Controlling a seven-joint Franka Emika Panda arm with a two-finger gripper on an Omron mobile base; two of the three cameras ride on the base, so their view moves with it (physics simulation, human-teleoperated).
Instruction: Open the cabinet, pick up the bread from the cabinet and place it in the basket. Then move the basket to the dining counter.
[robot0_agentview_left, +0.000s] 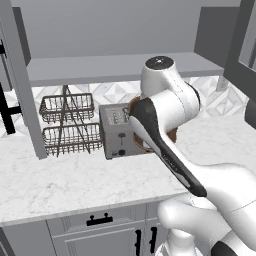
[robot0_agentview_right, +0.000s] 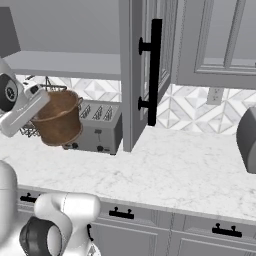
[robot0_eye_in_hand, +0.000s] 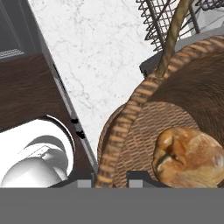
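At the far left of the left base view, the cabinet (robot0_agentview_left: 20, 75) stood open, its door swung out edge-on and its grey shelf (robot0_agentview_left: 115, 67) bare. Below it, at the back of the white marble counter (robot0_agentview_left: 70, 180), sat a two-tier dark wire rack (robot0_agentview_left: 67, 125), and just right of that a silver toaster (robot0_agentview_left: 117, 131). The white arm crossed in front of the toaster and hid most of the basket (robot0_agentview_left: 134, 107), of which a brown sliver of rim showed beside the arm's upper link.

From the right base view the basket (robot0_agentview_right: 59, 117) hung tilted in front of the toaster (robot0_agentview_right: 97, 127), lifted clear of the counter (robot0_agentview_right: 165, 170), with the gripper (robot0_agentview_right: 36, 95) on its left rim. Right of the toaster the cabinet's other door (robot0_agentview_right: 132, 75) stood open toward the camera, its long black bar handle (robot0_agentview_right: 155, 72) upright. A grey rounded appliance (robot0_agentview_right: 247, 140) sat at the far right edge.

In the hand view the two dark fingertips (robot0_eye_in_hand: 142, 178) were clamped on the woven rim of the basket (robot0_eye_in_hand: 127, 118), one on each side of the wall. The bread (robot0_eye_in_hand: 188, 157) lay inside on the woven bottom, at the right. One thin basket handle (robot0_eye_in_hand: 173, 37) rose past the wire rack (robot0_eye_in_hand: 164, 17). Marble counter (robot0_eye_in_hand: 96, 48) lay beyond.
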